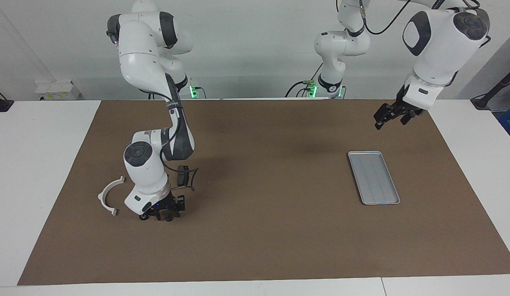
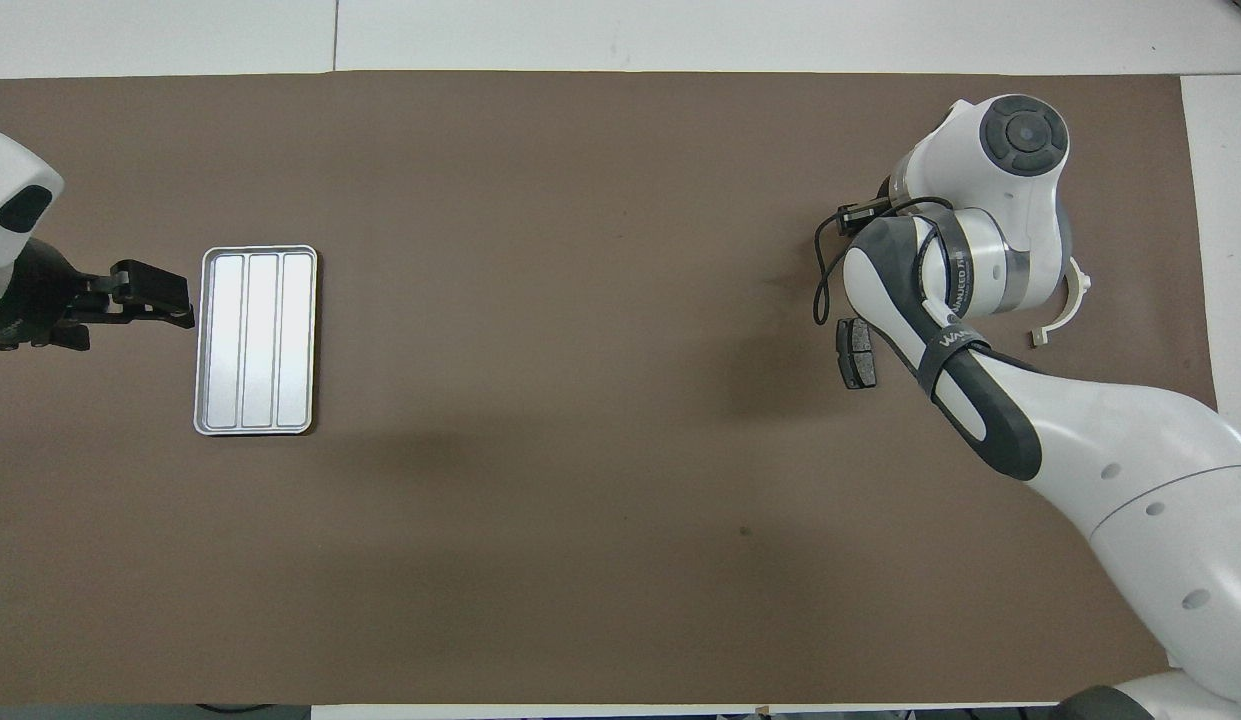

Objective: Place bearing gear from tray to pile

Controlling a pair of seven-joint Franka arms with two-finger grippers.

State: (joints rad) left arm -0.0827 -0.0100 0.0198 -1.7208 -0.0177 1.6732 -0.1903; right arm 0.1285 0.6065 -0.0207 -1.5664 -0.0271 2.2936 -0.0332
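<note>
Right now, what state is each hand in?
Left hand: open, empty, over the brown mat.
Right hand: low at the mat, cannot be told.

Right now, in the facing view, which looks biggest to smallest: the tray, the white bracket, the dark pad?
1. tray, clearly the largest.
2. white bracket, an open arc much smaller than the tray.
3. dark pad, smallest as seen, though the right arm partly hides it, so its full size is unsure.

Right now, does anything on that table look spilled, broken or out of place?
Nothing stands out. The tray lies flat and bare, and the white bracket and a dark pad sit tidily on the mat by the right gripper.
</note>
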